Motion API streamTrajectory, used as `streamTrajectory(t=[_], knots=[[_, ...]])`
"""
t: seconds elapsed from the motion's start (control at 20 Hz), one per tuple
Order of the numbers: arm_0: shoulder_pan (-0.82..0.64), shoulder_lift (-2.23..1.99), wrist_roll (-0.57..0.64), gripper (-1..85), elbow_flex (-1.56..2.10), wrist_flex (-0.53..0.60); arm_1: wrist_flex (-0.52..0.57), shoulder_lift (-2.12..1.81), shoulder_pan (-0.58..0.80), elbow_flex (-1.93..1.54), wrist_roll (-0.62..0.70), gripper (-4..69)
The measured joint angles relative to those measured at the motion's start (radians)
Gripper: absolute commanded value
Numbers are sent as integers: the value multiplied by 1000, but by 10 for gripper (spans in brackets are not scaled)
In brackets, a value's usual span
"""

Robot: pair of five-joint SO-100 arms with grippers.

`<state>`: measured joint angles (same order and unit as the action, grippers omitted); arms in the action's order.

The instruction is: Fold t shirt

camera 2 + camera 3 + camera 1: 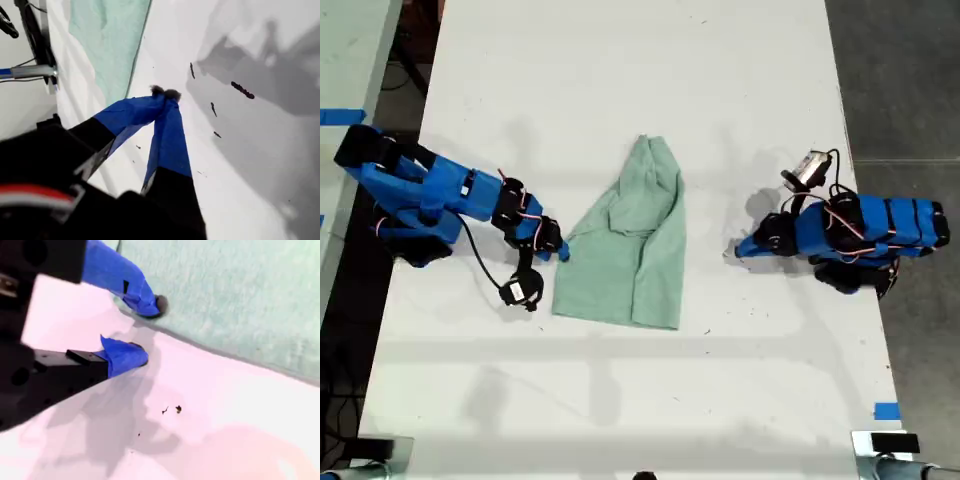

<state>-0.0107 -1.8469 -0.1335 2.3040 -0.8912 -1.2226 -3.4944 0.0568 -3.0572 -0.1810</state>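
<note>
No readable text, labels, brands, nos. or signs in any view.
Desk [620, 80] surface is plain; dark specks on it near the fingers [170, 95] in the wrist views are marks, not letters. T shirt [630, 250] has no print that can be read, and the arm housings show no legible marking.
</note>
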Motion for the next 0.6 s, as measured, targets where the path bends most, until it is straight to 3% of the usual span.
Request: streamTrajectory(t=[0.3,0.6], knots=[[-3,118,-15,-2,-141,-72,0,0,0,0,0,-22],[-3,132,69,-2,-365,-215,0,0,0,0,0,-22]])
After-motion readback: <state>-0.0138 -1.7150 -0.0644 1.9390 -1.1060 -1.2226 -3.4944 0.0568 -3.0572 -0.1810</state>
